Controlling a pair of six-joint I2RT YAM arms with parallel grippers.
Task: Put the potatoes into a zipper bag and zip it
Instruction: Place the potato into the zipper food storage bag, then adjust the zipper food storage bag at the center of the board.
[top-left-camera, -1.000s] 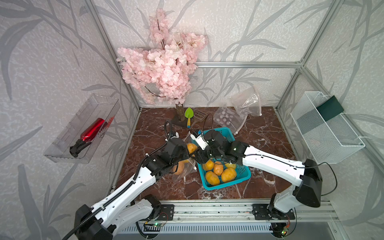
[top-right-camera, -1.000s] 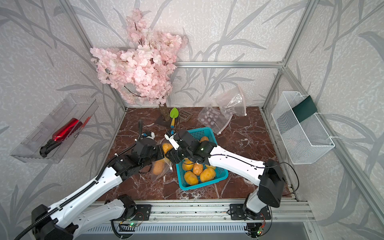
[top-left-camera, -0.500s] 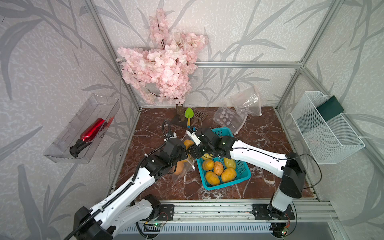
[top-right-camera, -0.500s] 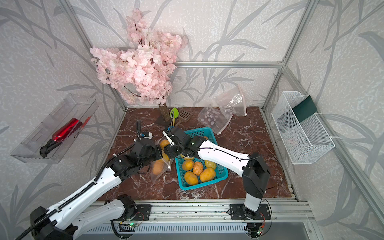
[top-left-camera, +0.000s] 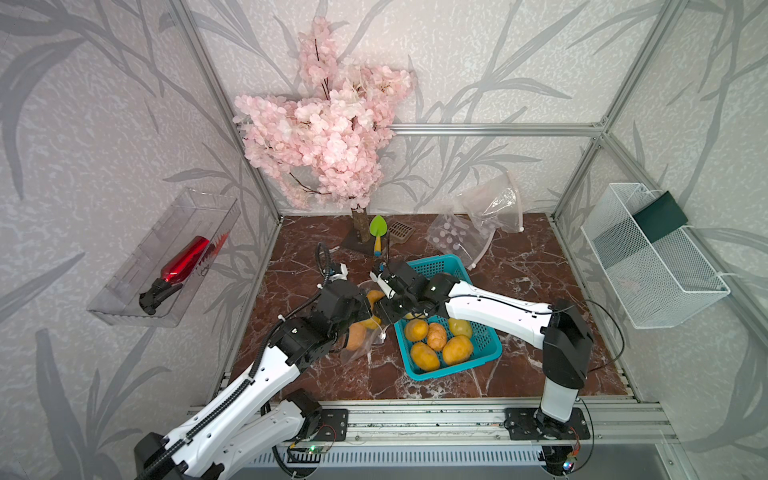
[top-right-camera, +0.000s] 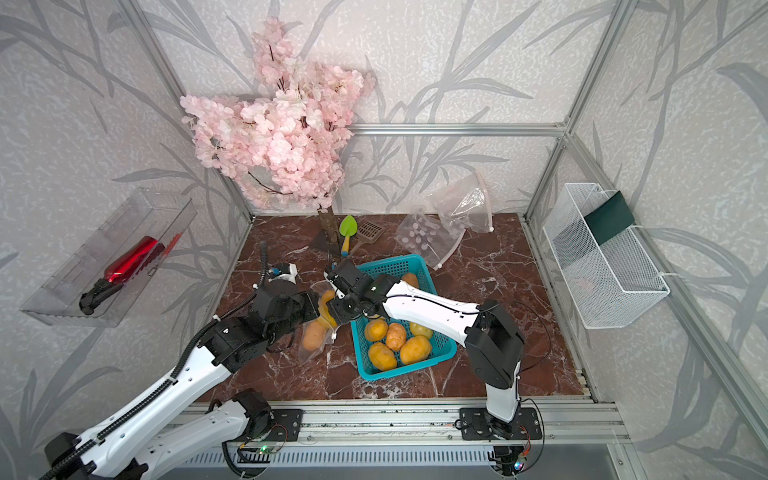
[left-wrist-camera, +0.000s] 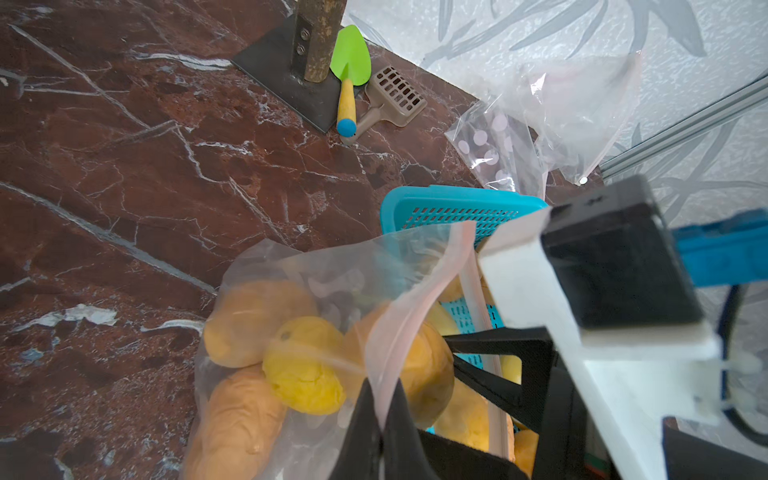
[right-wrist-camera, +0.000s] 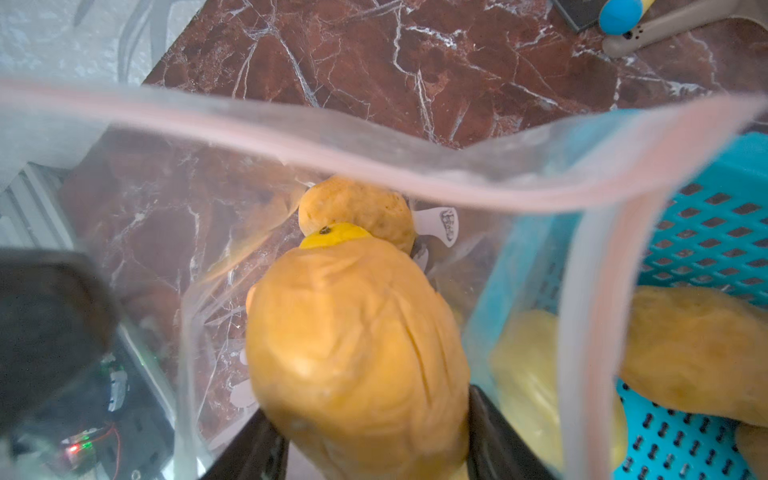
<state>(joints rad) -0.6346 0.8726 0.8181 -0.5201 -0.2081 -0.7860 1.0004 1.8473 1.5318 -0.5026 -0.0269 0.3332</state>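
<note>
Right arm (top-left-camera: 498, 309) swung inward at elbow; right gripper (right-wrist-camera: 376, 440) at bag (left-wrist-camera: 316, 266) mouth — potato (right-wrist-camera: 357, 345) clamped between its jaws, tip inside bag; left gripper (left-wrist-camera: 380, 399) pinched tight on bag rim.

Red marble tabletop (top-left-camera: 540, 266) bears teal basket (top-left-camera: 451, 370), zipper bag (top-left-camera: 353, 351), spare bags (top-left-camera: 453, 241); at back, tree base (top-left-camera: 353, 246), trowel (top-left-camera: 378, 227), scoop (top-left-camera: 400, 231).

A pink artificial cherry-blossom tree (top-left-camera: 320, 137) stands at the back of a red-brown marble tabletop (top-left-camera: 519, 270), with a green trowel (top-left-camera: 377, 227) and a brown slotted scoop (top-left-camera: 400, 231) lying just beside its trunk. A teal plastic basket (top-left-camera: 453, 371) sits near the middle. On the left wall, a clear tray (top-left-camera: 124, 309) holds a red bottle (top-left-camera: 185, 262). On the right wall, a white wire basket (top-left-camera: 648, 266) holds a dark green block (top-left-camera: 660, 216).
</note>
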